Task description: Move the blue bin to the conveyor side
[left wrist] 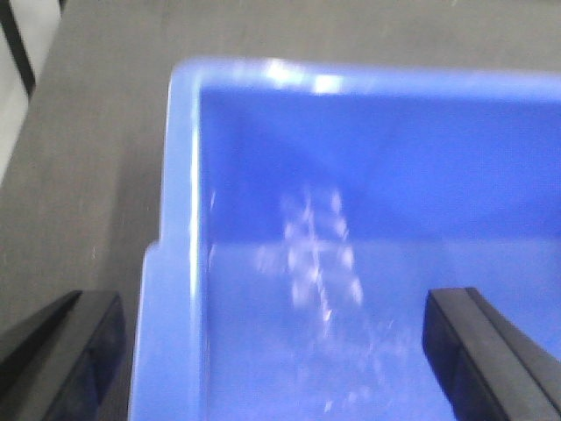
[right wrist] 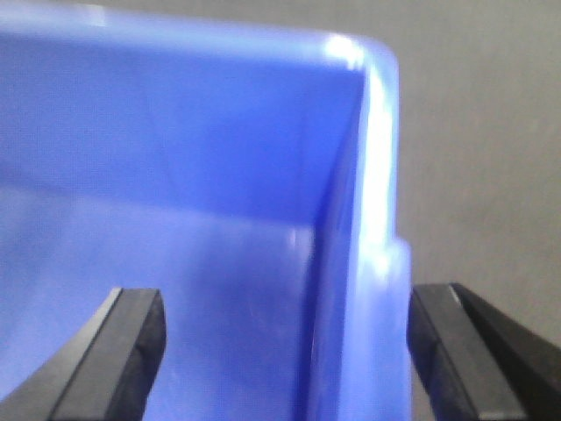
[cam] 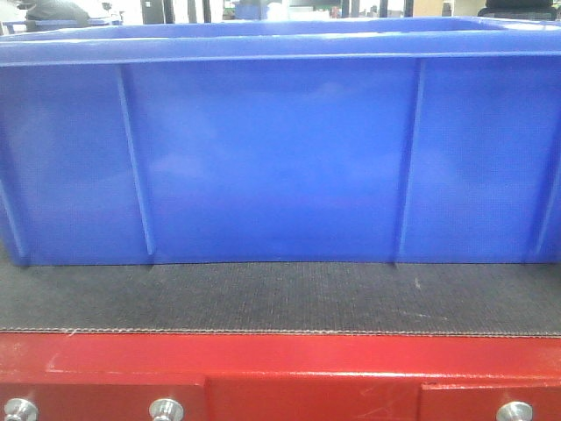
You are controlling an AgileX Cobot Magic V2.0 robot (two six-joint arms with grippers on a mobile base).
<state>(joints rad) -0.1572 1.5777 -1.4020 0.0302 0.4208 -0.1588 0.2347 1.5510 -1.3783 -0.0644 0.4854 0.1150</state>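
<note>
Glossy ribbed blue bin on woven conveyor; both hands wide apart astride rims.

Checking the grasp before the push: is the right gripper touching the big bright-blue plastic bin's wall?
Apart. In the right wrist view the right gripper straddles the blue bin wall, with gaps showing beside both black fingers.

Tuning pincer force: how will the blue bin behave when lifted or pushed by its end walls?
The blue bin looks stiff: ribbed walls, thick rim. Glossy plastic may slip, so grip under the rim. Its visible interior shows nothing inside, so probably light. Its wide flat base on the conveyor should slide rather than tip. Left pincer and right pincer each straddle a wall, open.
</note>
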